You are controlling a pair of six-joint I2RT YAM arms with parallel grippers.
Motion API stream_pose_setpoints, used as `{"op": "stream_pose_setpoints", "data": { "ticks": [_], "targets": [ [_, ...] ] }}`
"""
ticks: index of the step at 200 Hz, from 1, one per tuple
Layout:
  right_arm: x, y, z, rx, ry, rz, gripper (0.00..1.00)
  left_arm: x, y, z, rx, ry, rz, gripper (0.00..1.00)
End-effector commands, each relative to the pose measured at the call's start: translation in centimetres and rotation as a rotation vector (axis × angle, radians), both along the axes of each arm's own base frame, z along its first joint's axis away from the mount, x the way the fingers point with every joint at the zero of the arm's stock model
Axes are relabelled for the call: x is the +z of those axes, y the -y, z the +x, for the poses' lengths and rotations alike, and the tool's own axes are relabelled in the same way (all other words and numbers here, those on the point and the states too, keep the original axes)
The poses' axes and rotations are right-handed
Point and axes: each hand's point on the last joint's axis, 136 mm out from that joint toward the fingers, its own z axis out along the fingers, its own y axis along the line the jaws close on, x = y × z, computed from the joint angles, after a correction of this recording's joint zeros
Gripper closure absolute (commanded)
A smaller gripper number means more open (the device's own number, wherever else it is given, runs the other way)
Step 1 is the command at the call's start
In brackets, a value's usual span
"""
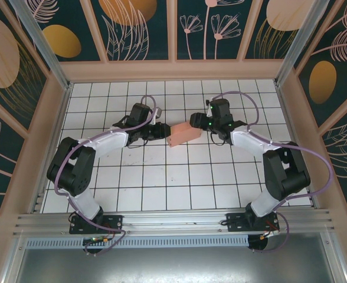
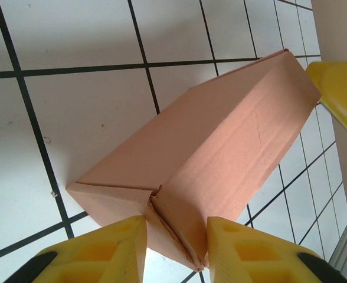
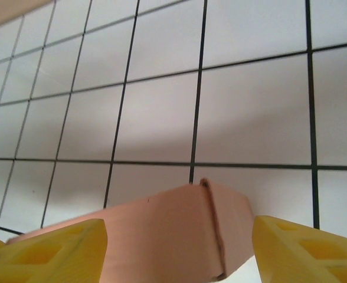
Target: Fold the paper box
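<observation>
Salmon-pink card sits between the two yellow fingers (image 2: 117,250) of the left hand (image 2: 176,253). Both fingers lie against the folded end of the paper box (image 2: 232,153), one on each side of the corner where two flaps meet, so this hand looks clamped on that end. Ahead of the hand the box runs away as a long, flat, closed shape, with its broad face turned up.

The right hand (image 3: 179,253) has the opposite end of the box between its fingers, which stand wide apart. One finger overlaps the card, but next to the other a thin slit of white shows. I cannot tell if this hand really presses or only frames the box.

Beyond both hands lies the white tiled worktop (image 1: 161,188). The box is near its middle, between the two hands. By the shadow under it, I judge it is raised a little.

I think the card is thin and light, stiff along the folds but easy to dent on the broad faces. The seam at the left hand's end gapes slightly. A hold at the folded edges and corners seems safer than one in the middle of a face, and the pressure should be gentle.
</observation>
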Motion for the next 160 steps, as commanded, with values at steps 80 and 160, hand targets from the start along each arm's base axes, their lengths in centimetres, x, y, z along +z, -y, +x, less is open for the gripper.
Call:
{"op": "stream_pose_setpoints", "data": {
  "ticks": [80,160],
  "targets": [
    [-4.8,2.0,-1.0,-0.034,-0.094,0.01,0.86,-5.6,-1.4,-2.0,-0.008,-0.139,0.099,0.79],
    [-1.1,-1.1,-1.5,0.052,0.0,0.034,0.31,-6.0,-1.4,-1.9,-0.005,-0.148,0.099,0.78]
  ]
}}
